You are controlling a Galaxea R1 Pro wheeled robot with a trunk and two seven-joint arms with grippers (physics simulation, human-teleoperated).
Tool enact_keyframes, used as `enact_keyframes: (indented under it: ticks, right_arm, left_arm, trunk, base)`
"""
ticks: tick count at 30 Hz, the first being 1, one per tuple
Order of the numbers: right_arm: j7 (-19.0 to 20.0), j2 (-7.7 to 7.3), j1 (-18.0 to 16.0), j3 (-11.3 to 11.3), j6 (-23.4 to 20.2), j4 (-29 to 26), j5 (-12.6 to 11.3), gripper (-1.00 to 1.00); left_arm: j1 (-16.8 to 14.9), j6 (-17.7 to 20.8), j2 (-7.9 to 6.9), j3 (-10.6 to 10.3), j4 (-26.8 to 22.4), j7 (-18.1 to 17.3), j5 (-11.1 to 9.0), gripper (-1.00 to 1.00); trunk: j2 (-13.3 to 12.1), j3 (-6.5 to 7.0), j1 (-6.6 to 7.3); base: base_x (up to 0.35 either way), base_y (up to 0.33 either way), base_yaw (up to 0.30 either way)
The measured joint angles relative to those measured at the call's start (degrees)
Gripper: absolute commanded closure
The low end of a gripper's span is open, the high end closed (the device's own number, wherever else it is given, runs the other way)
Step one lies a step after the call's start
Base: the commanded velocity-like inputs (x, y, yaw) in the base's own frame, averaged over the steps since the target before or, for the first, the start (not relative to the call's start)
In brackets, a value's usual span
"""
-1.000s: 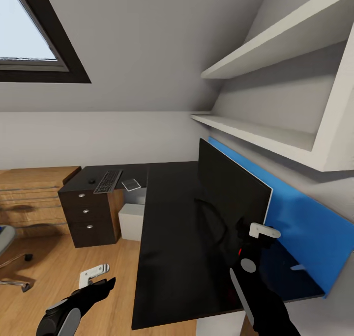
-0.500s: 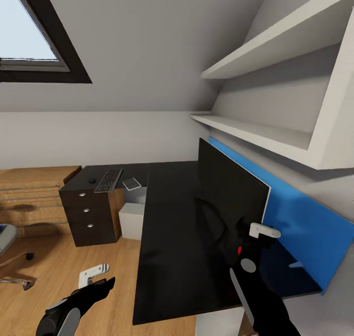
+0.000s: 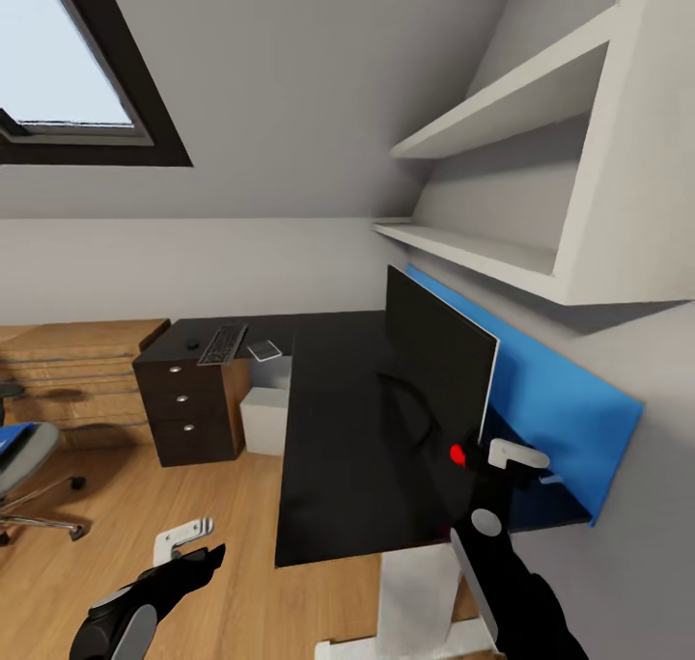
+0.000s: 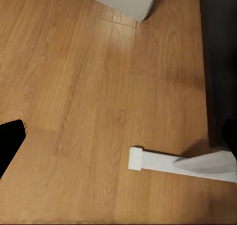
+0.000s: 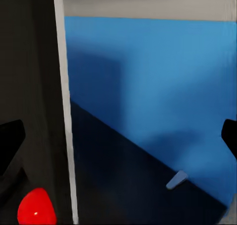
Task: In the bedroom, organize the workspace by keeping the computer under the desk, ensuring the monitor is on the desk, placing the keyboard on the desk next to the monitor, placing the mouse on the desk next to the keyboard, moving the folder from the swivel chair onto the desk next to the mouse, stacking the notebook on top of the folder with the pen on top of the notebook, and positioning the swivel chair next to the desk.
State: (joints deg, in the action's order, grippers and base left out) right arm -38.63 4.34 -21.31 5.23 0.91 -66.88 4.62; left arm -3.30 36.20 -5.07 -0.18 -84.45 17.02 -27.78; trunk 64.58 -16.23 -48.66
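From the head camera, the monitor (image 3: 439,366) stood upright on the near arm of the black counter (image 3: 333,448), close to the blue panel (image 3: 541,399) on the wall. The keyboard (image 3: 222,343), the mouse (image 3: 192,343) and what looked like the notebook (image 3: 264,350) lay on the far arm above the drawers (image 3: 188,414). The pale computer (image 3: 263,419) sat under the counter, and the chair (image 3: 29,472) was well apart at the frame's edge with something blue on its seat, probably the folder. The right gripper (image 3: 502,467) hung at the monitor's near end; whether its fingers were spread or closed could not be told here. The left gripper (image 3: 188,544) hovered low over the wood floor (image 3: 125,506), its state just as unclear. The left wrist camera added that view's own detail: bare floorboards, a white foot (image 4: 180,163) of the counter's frame and a corner of the computer (image 4: 121,0), with both dark fingertips at opposite edges, so those fingers were wide apart and empty. The right wrist camera showed what the head view hid: the monitor's thin edge (image 5: 63,106) between fingers (image 5: 11,136) spread wide, nothing gripped, the blue panel behind. The monitor looked stiff, broad and top-heavy on its curved foot, with a fragile glossy face; I would hold it by the frame edge or stem, never the screen.
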Motion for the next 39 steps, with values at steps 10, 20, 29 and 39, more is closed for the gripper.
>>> enact_keyframes:
  ticks: [10,20,29,39]
  right_arm:
    - [-0.4,0.14,0.0,1.5,-0.1,0.1,0.0,-1.00]
    - [-0.5,0.14,13.3,2.5,5.8,-6.7,-0.2,-1.00]
    - [-0.1,0.14,22.0,2.7,17.9,1.0,-0.5,-1.00]
    - [0.3,0.01,22.9,2.7,29.8,19.1,-0.3,-1.00]
  left_arm:
    - [0.0,0.0,-0.05,0.2,3.2,-0.1,-0.2,-1.00]
    - [0.0,-9.9,-0.54,1.7,22.4,-0.6,0.3,-1.00]
    - [0.0,-27.5,-0.49,1.2,41.2,-2.5,2.7,-1.00]
    - [0.0,-42.8,-0.28,1.2,53.6,-7.8,4.0,-1.00]
  trunk:
    - [0.0,0.00,0.00]
    - [0.0,-0.01,0.00]
    - [0.0,-0.02,0.00]
    - [0.0,-0.02,0.03]
  base:
    - [-0.336,0.000,0.000]
    - [-0.336,0.000,0.000]
    - [-0.335,0.000,0.000]
    - [-0.201,0.000,0.000]
